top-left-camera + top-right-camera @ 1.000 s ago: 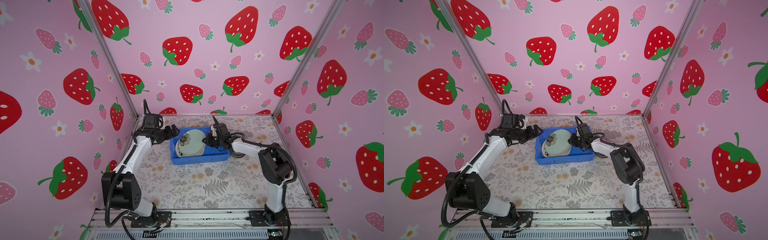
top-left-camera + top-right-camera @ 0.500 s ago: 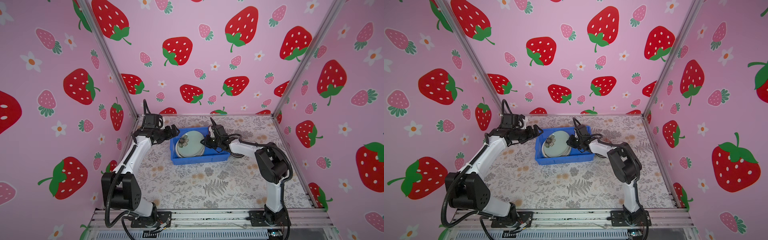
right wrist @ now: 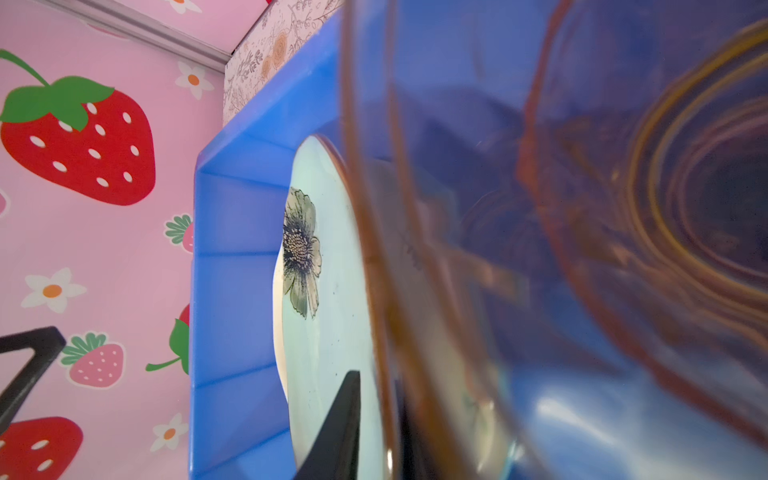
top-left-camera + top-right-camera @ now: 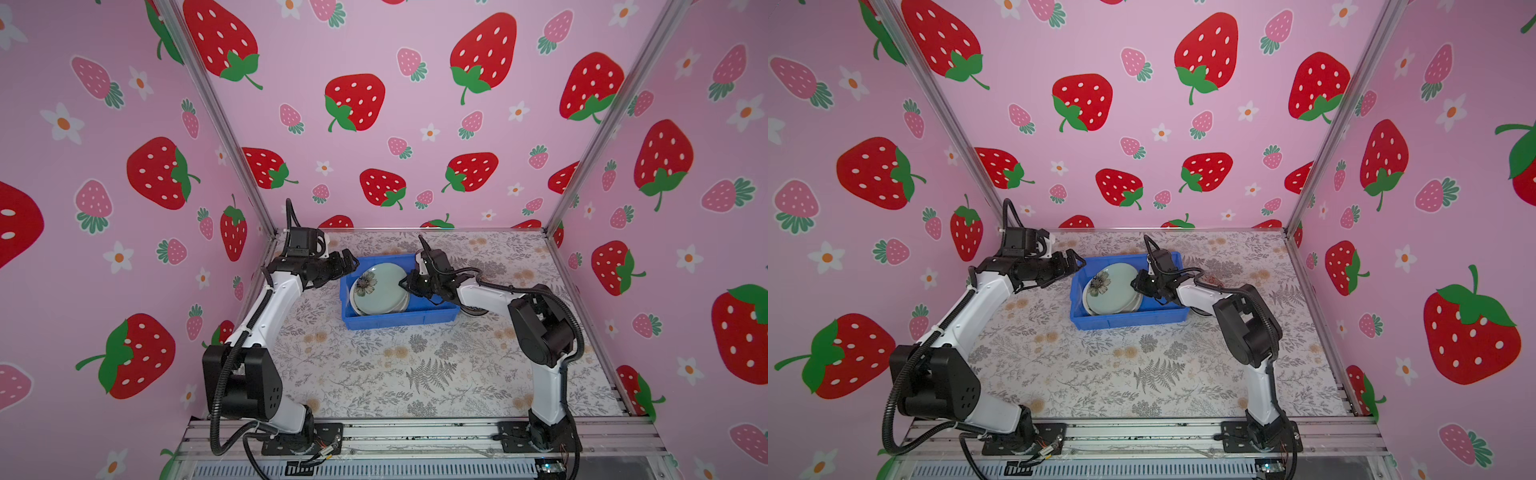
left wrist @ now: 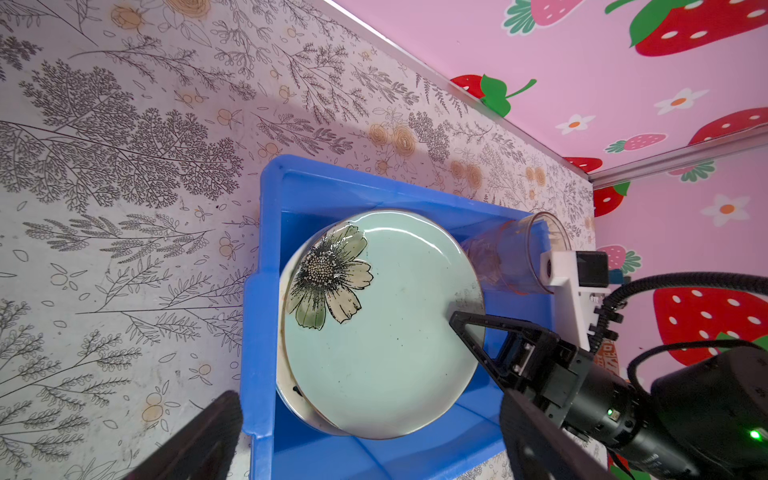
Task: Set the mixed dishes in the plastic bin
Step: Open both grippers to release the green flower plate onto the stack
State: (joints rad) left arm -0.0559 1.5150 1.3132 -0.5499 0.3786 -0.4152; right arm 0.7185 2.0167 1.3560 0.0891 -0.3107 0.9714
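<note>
Noted pale green plate (image 4: pixel 380 291) (image 4: pixel 1113 291) (image 5: pixel 386 332) (image 3: pixel 328 311) inside blue bin (image 4: pixel 399 322) (image 4: pixel 1129 322) (image 5: pixel 257 324), toward bin's left end. Round, glossy, dark flower print off-centre, few small specks on glaze. Resting on second plate (image 5: pixel 284 374), whitish rim only showing beneath. Found tinted clear tumbler (image 5: pixel 511 253) (image 3: pixel 582 208) standing upright in same bin, just beside plate, mouth up.

Found right hand (image 4: pixel 405 284) (image 4: pixel 1136 284) (image 5: pixel 478 361) at plate's right edge, jaws parted a little, one finger (image 5: pixel 473 332) over the rim, gap visible; no firm hold seen. Contact w/ plate: cannot tell.

Found left hand (image 4: pixel 347 264) (image 4: pixel 1073 264) above bin's left end, jaws wide apart, nothing in them.

Seen under bin: bench (image 4: pixel 395 374) w/ pale cover, grey fern and tan flower print. Seen around: pink walls (image 4: pixel 415 124) w/ strawberry and daisy print, metal posts at corners.
</note>
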